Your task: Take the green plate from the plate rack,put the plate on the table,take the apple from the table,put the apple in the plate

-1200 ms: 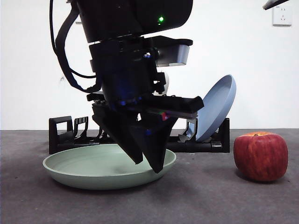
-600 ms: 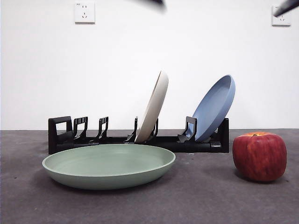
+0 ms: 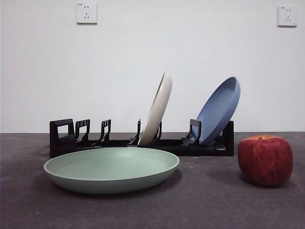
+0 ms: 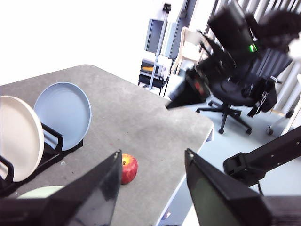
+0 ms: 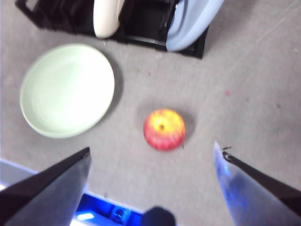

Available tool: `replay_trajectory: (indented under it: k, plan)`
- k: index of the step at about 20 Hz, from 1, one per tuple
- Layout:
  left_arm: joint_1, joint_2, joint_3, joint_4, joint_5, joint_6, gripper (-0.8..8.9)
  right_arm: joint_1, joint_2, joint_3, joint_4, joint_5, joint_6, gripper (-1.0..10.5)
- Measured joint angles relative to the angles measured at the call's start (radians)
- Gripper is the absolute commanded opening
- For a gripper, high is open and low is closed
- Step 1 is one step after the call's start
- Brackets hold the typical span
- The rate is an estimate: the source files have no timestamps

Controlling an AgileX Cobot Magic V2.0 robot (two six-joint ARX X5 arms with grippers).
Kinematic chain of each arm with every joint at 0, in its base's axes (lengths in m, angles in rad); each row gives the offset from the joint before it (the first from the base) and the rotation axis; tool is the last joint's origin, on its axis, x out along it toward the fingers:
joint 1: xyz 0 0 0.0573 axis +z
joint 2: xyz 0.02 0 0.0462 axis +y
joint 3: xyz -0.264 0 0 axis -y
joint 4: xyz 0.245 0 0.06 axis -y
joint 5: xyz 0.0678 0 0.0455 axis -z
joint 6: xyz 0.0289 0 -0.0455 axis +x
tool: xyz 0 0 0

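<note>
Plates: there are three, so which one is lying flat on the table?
The green plate. It lies flat on the table, while the cream-white plate and blue plate stand tilted in the plate rack.

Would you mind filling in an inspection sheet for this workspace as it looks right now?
Surface: dark grey table, matte, faint scuffs.
Job's things: green plate flat on the table in front of the plate rack, empty; apple on the table, apart from the plate.
Clutter: cream plate and blue plate leaning in the rack.
Grippers: left gripper open, raised above the table; right gripper open, high above the apple.
Cables: nothing seen.
Surroundings: white wall with two sockets; office chair beyond the table edge.
</note>
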Motion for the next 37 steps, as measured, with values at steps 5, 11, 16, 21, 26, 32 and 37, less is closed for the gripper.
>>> replay_trajectory:
  k: [5, 11, 16, 21, 26, 32, 37]
  plan:
    - [0.000, -0.039, 0.000, -0.022, 0.000, -0.023, 2.24, 0.114, -0.113, -0.238, 0.102, 0.113, 0.116, 4.4]
    - [0.000, -0.037, 0.000, -0.037, -0.002, -0.029, 2.24, 0.153, -0.036, -0.443, 0.336, 0.122, 0.175, 4.4]
    - [0.000, -0.037, 0.000, -0.041, -0.002, -0.045, 2.24, 0.153, 0.145, -0.443, 0.504, 0.138, 0.164, 4.4]
    - [0.000, -0.037, 0.000, -0.042, -0.002, -0.058, 2.24, 0.153, 0.302, -0.443, 0.588, 0.175, 0.148, 4.4]
    - [0.000, -0.037, 0.000, -0.051, -0.002, -0.070, 2.24, 0.153, 0.400, -0.443, 0.600, 0.205, 0.130, 4.4]
    - [0.000, -0.037, 0.000, -0.074, -0.002, -0.075, 2.24, 0.153, 0.484, -0.443, 0.602, 0.208, 0.122, 3.0]
    - [0.000, -0.037, 0.000, -0.086, -0.002, -0.087, 2.24, 0.153, 0.488, -0.423, 0.568, 0.207, 0.122, -0.1]
